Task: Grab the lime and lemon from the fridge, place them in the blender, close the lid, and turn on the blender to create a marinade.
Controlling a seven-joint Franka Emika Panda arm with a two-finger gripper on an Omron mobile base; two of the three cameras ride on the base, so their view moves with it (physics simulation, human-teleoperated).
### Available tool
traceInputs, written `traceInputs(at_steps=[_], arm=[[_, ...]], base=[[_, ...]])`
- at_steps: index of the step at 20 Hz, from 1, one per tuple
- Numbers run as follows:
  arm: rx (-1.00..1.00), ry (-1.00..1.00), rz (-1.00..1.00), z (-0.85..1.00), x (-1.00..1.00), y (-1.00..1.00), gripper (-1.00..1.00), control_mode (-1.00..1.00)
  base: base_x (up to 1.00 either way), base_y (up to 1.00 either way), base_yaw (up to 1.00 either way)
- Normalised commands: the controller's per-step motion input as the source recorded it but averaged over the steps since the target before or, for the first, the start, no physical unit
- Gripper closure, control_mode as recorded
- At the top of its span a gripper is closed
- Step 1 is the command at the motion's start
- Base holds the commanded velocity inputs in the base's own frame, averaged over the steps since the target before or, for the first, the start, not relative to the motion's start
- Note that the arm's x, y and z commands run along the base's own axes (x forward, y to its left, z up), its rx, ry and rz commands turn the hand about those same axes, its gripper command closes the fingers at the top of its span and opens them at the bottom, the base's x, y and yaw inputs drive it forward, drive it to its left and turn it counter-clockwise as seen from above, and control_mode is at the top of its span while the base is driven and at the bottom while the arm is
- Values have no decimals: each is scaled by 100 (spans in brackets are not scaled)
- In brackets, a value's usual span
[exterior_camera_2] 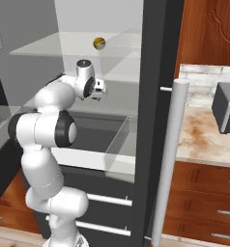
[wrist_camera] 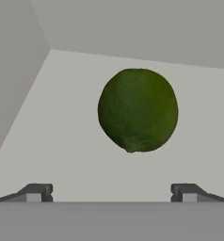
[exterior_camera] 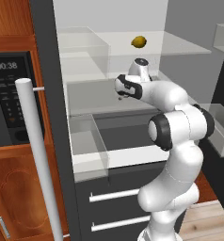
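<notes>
The fridge [exterior_camera: 55, 108] stands open with its long white handle [exterior_camera: 36, 155] in front of me. The yellow lemon [exterior_camera: 139, 42] lies on the upper glass shelf, also visible in the right base view as the lemon [exterior_camera_2: 99, 44]. My arm reaches into the middle shelf below it. In the hand view the dark green lime [wrist_camera: 138, 110] rests on the white shelf floor straight ahead, centred between and beyond my fingertips. My gripper [wrist_camera: 112, 193] is open wide and is not touching the lime.
A black microwave [exterior_camera: 10, 99] sits left of the fridge. A clear bin [exterior_camera: 88, 141] juts out from the lower shelf. The fridge door shelves [exterior_camera: 217, 127] hang to the right. A marbled counter [exterior_camera_2: 204, 137] with a grey appliance [exterior_camera_2: 226, 107] lies beyond the handle [exterior_camera_2: 170, 159].
</notes>
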Motion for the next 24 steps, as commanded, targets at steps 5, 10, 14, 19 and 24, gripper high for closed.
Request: traceInputs(at_steps=[5,10,14,19,24], arm=[[0,-11,0,-42,28,0,-100,-100],[0,0,-1,0,49,0,-100,-100],[0,0,0,-5,53,0,-100,-100],[0,1,0,-16,53,0,-100,-100],[0,0,0,-50,5,0,-100,-100]], base=[[0,0,0],[0,0,0],[0,0,0],[0,0,0],[0,0,0]])
